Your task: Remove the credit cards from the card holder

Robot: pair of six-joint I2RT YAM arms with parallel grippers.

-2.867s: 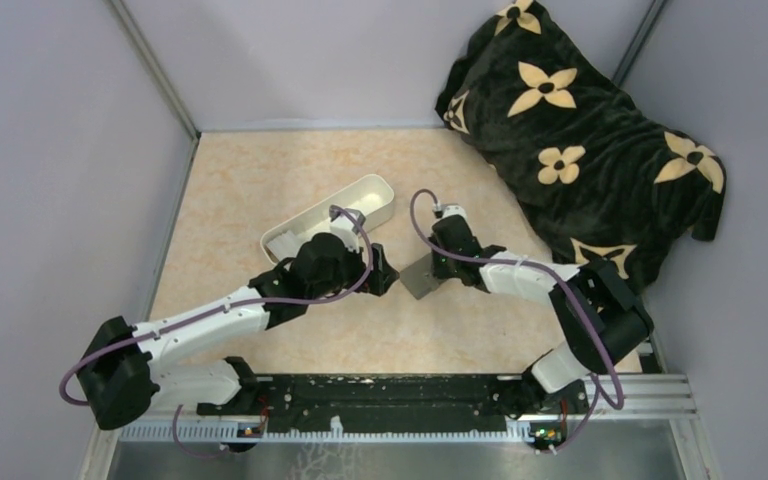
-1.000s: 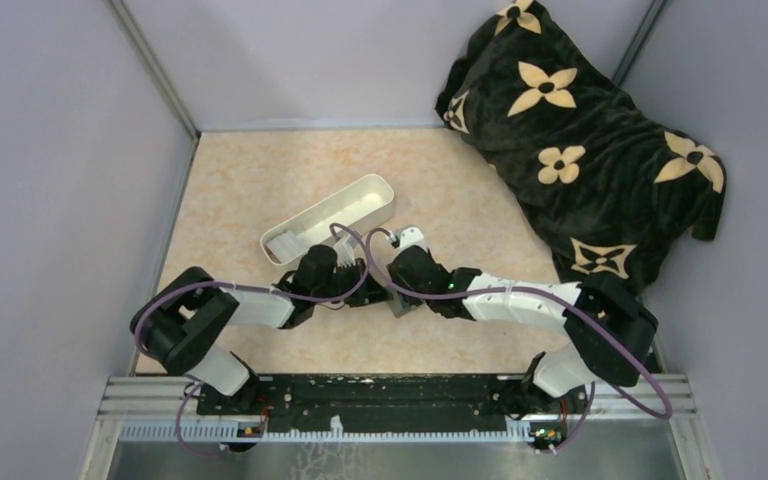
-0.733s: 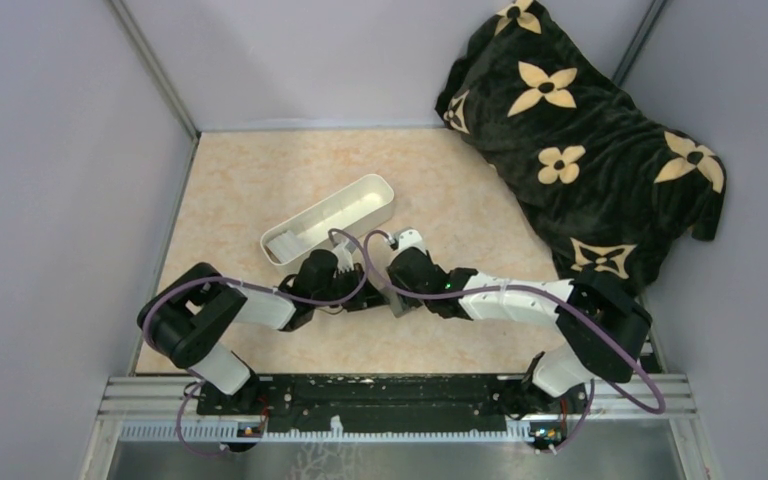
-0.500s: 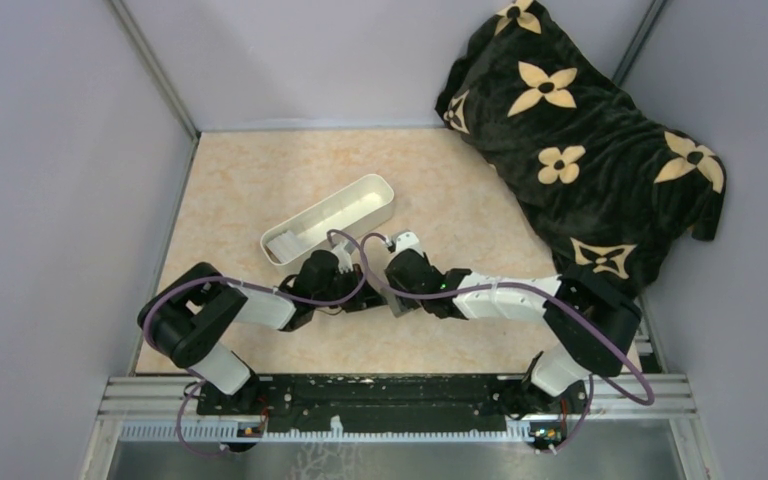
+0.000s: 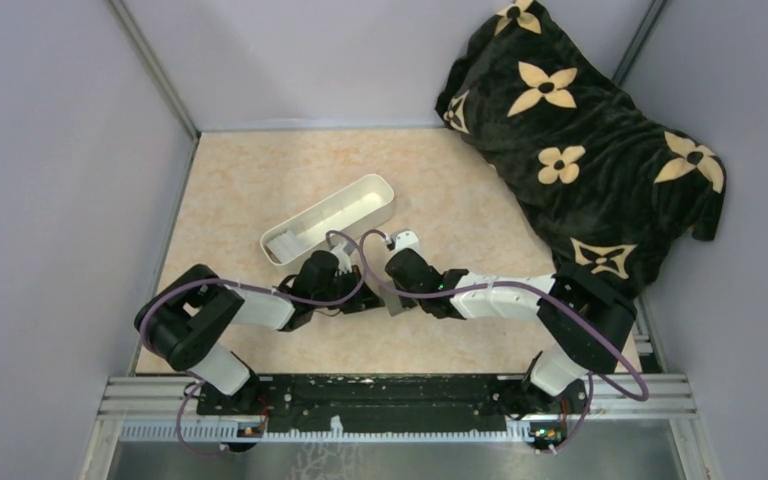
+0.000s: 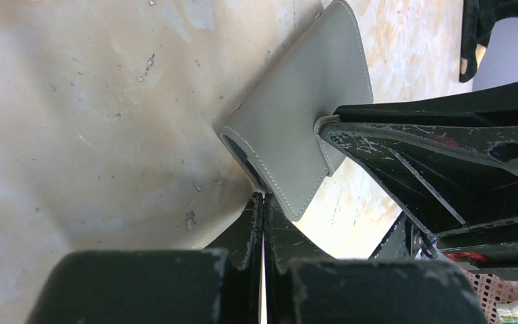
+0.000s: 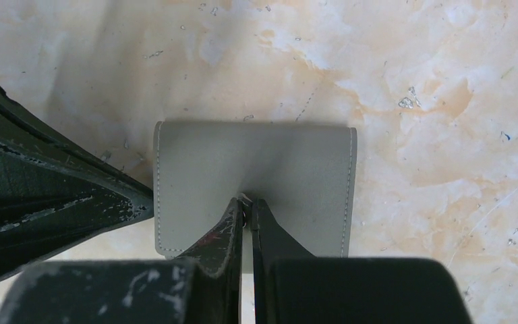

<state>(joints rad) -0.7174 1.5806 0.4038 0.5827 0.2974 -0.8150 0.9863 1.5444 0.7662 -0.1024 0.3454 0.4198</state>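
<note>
While the card holder (image 6: 297, 128) lies folded shut, I count the task as barely begun: no credit cards show in any view, on the table (image 5: 260, 180) or elsewhere, so I judge they all remain inside. The holder sits toward the near edge of the table, about midway between its left and right edges, with both arms converging on it.

The left gripper (image 6: 263, 197) has its fingers pressed together, tips right at the holder's open corner where the two leaves meet; I cannot tell whether they nip anything. The right gripper (image 7: 246, 201) also has its fingers together, tips pinching the edge of the grey top leaf.

What is left, by my reading, is everything: open the fold, then draw each card out.

I can read no brand, label or lettering on the holder, only pale stitching along its edges. The dark blanket (image 5: 580, 130) at the far right corner carries cream flower motifs, no words.
</note>
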